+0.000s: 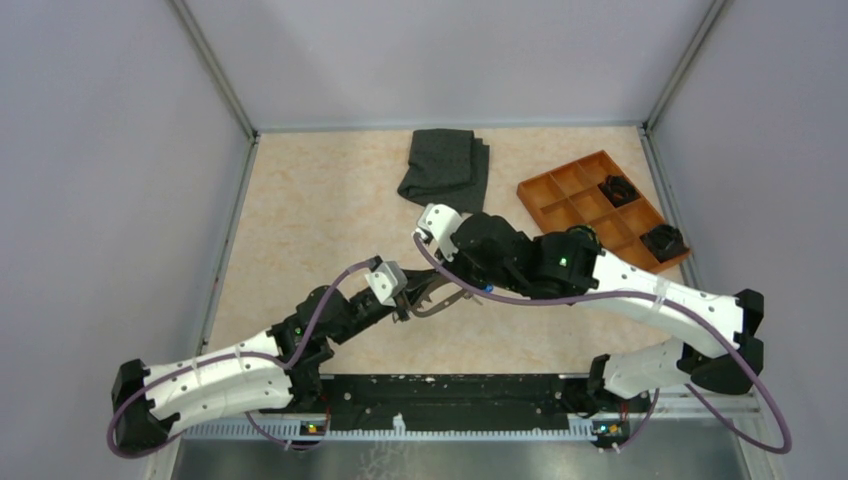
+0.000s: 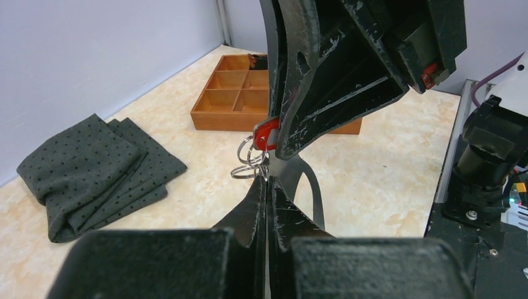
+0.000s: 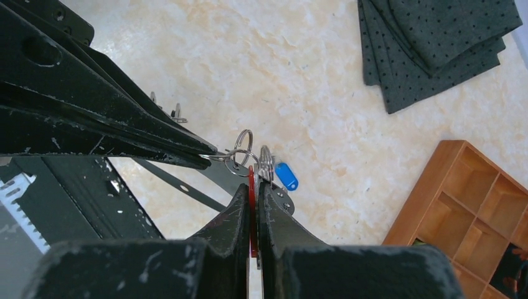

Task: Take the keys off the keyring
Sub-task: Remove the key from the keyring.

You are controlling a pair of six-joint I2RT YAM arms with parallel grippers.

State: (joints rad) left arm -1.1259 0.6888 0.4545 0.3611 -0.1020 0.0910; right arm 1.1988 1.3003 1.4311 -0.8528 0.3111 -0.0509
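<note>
Left gripper (image 2: 268,184): closed, fingertips pinched on the small metal split rings (image 3: 233,163) at the end of the pale grey curved keyring band (image 2: 287,169).
Right gripper (image 3: 252,187): closed on the red plastic-headed key (image 2: 266,134), tip to tip with the left gripper.
Keyring place: held above the pale marbled tabletop (image 1: 320,220) near its middle, between the two grippers.
Blue plastic-headed key (image 3: 286,176): hangs off the rings, just beside the right fingers.
Folded dark grey dotted cloth (image 1: 445,165): lies at the far side, well apart.
Orange wooden divided tray (image 1: 572,182): far right, with black lumpy clumps (image 1: 618,188) in two compartments.
</note>
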